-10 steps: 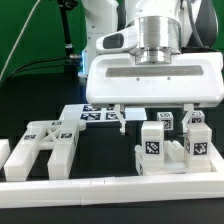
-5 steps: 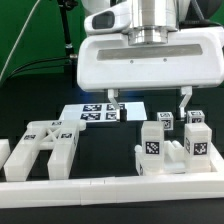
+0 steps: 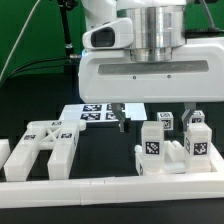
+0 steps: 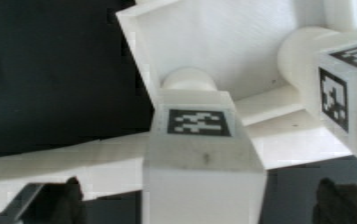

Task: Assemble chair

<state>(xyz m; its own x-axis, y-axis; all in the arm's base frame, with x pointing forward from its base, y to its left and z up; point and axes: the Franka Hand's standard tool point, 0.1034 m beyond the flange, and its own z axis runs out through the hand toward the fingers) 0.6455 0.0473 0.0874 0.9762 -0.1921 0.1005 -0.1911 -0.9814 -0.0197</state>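
Note:
The chair's white tagged parts lie along the table's front. A notched block with upright posts (image 3: 166,152) stands at the exterior view's right, with two small cubes (image 3: 166,122) behind it. A slotted frame (image 3: 42,147) lies at the left. My gripper (image 3: 155,122) hangs open and empty above the notched block, one finger (image 3: 121,120) left of it and the other near the right post. In the wrist view a tagged white post (image 4: 200,130) stands between my spread fingertips (image 4: 50,205), and the gripper (image 4: 201,208) is not touching it.
The marker board (image 3: 98,112) lies behind the parts, left of my gripper. A long plain white border rail (image 3: 100,187) runs along the table's front edge. A small white piece (image 3: 4,152) sits at the far left. The black table (image 3: 105,145) shows between frame and block.
The open gripper was higher and slightly further left half a second ago. It has come back down over the notched block, about where it was a second ago. No part has moved.

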